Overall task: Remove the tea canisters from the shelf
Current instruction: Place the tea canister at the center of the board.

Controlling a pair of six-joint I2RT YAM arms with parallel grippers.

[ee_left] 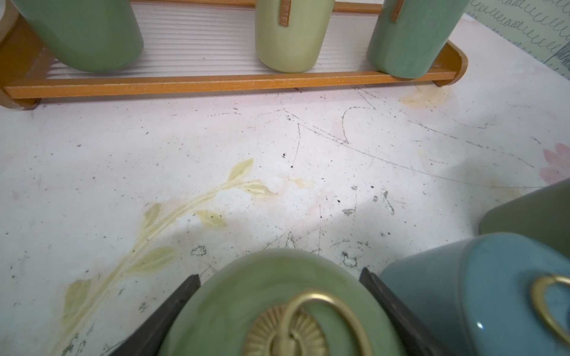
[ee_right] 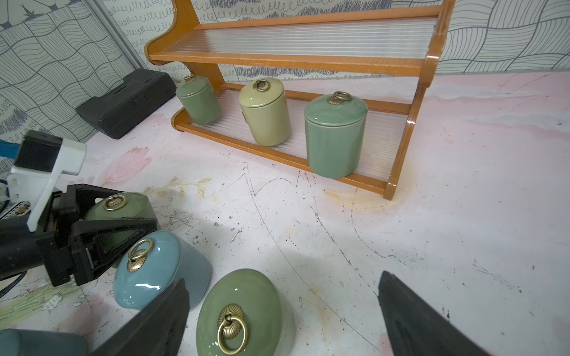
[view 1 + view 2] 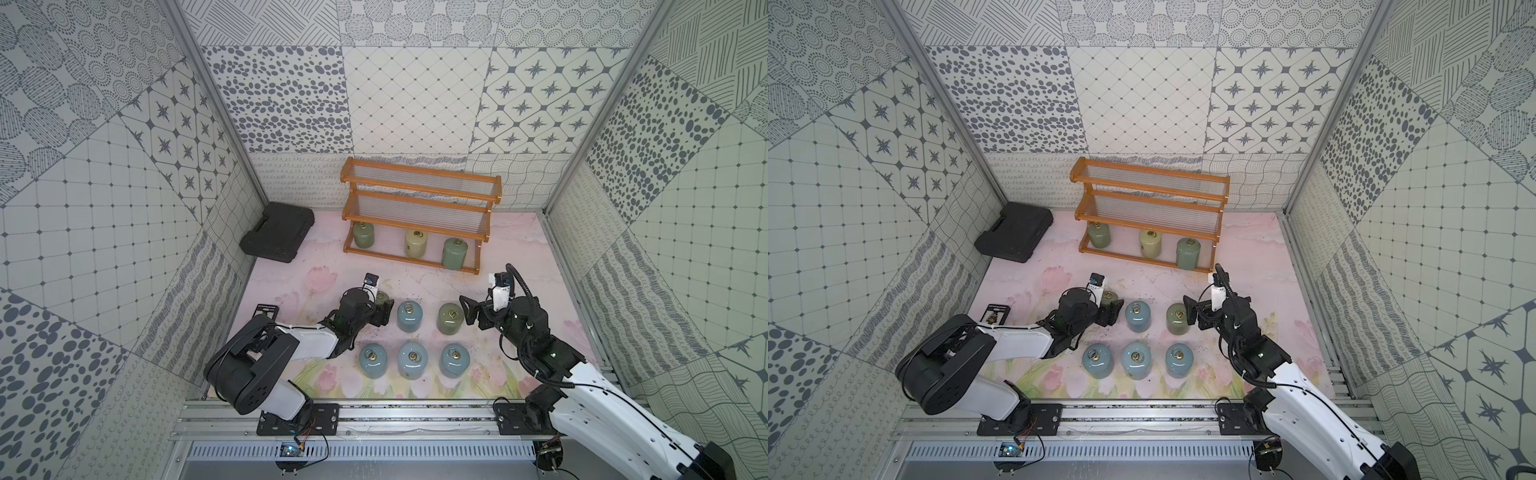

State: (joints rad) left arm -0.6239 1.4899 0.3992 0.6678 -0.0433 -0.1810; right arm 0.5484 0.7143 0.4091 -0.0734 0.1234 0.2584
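Since the left gripper [image 3: 382, 306] is clamped on a green canister [image 3: 382, 297] beside a blue canister [image 3: 409, 316], it looks like drop-off. The right gripper [image 3: 468, 312] hangs open, empty. Next: release, then fetch from the shelf [image 3: 419, 200].

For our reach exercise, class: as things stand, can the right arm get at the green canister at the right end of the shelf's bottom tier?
Probably yes: the right gripper is open and empty, bare table lies between it and that green canister, which stands at the front of the shelf.
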